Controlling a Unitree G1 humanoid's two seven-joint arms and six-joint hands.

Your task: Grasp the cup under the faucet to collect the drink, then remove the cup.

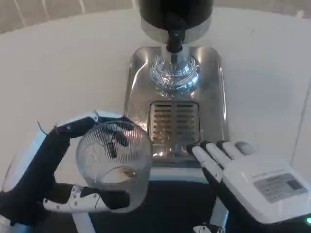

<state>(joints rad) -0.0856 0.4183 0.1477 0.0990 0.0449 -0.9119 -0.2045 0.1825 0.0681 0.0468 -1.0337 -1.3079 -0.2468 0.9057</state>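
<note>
Two hands in the head view, low in frame. Left hand (58, 179): dark fingers wrapped around a clear ribbed cup (114, 162), one finger curled over the far rim, another lying under the near side; cup held, tilted toward the camera so its mouth and base show. Whether it holds any liquid: cannot tell. Cup sits at the near left corner of the dispenser base, clear of the faucet (174, 41) and well short of it.

Right hand (252, 177): white back up, fingers stretched out flat and slightly apart, holding nothing; fingertips (201, 151) reach the near edge of the steel drip tray (209, 97). A grey label shows on the back of the hand.

Tray: polished steel, slotted grate (174, 121) at its middle, shiny ribbed ring (174, 73) behind that, directly below the black faucet. Dark dispenser body (176, 12) at top edge. White tabletop (63, 63) all around.
</note>
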